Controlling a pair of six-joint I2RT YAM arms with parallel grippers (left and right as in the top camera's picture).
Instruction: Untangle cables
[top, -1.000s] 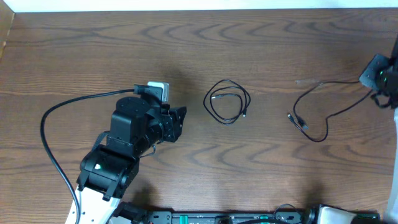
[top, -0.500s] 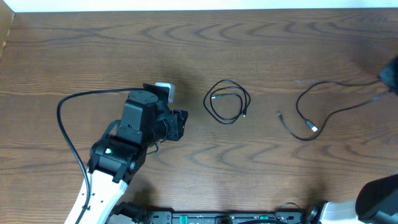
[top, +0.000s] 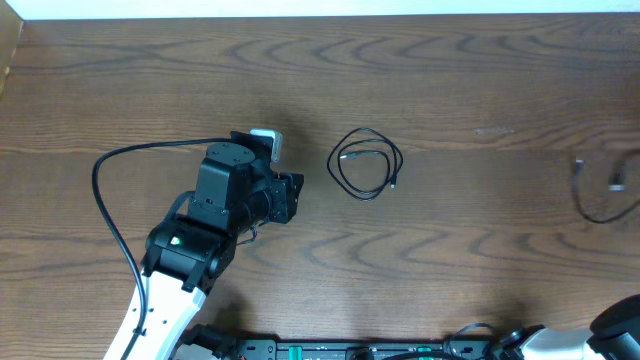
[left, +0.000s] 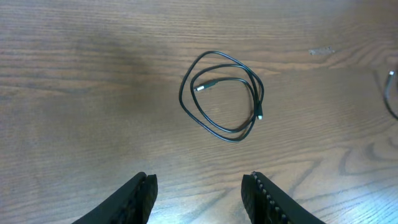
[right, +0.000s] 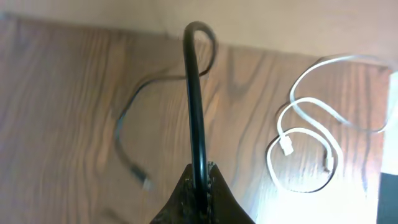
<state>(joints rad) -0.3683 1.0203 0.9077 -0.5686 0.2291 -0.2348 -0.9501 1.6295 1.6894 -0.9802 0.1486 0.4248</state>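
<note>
1. Counter (top: 450, 80): brown wood grain, and it carries everything below.

2. Left arm (top: 215, 215): left of centre. It has edged slightly toward the middle over the last second and then stopped.

3. Left end effector (left: 200, 193): fingers apart with nothing between them, aimed at item 7 from just short of it.

4. Right end effector (right: 200, 179): out of the overhead view. In its wrist view the fingers are pressed together on item 5.

5. Held black cable (right: 194, 93): rises from the right fingers, with its loose tail blurred on the wood. A second ago it sprawled right of centre. Only a loop now shows at the far right edge (top: 595, 205), well apart from item 7.

6. White cable (right: 305, 149): loosely looped at the right, beside item 5; whether they touch cannot be told.

7. Coiled black cable (top: 366, 163): a double loop at centre with one plug inside and the other at its right edge, unmoved.

Note: the pull has probably cleared item 5 from the middle. By this reading, items 6 and 7 have yet to be opened out.
</note>
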